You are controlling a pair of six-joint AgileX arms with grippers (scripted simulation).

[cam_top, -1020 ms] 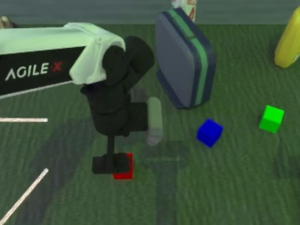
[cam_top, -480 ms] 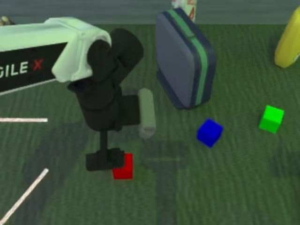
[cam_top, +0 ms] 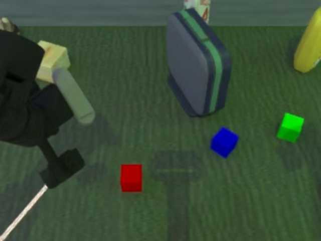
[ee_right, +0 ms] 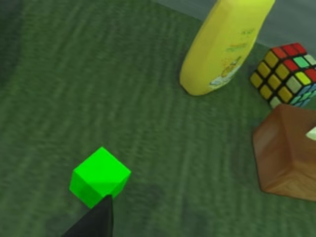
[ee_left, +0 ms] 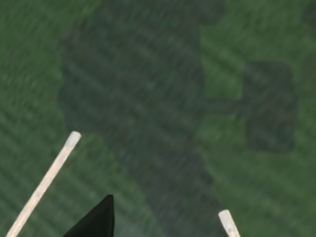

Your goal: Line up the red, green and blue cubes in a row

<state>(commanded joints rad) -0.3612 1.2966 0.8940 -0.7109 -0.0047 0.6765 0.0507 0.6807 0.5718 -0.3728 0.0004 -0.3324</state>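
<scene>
- Three cubes lie on the green tabletop: the red cube sits left of centre, the blue cube right of centre, and the green cube further right, well apart from the red one.
- Left end effector hangs at the tabletop's left, near the red cube but not touching it; whether its fingers are spread or pressed together I cannot tell.
- Right end effector is outside the top view; its wrist camera sees the green cube, a yellow bottle and a puzzle cube.
- A grey case stands upright behind the blue cube.
</scene>
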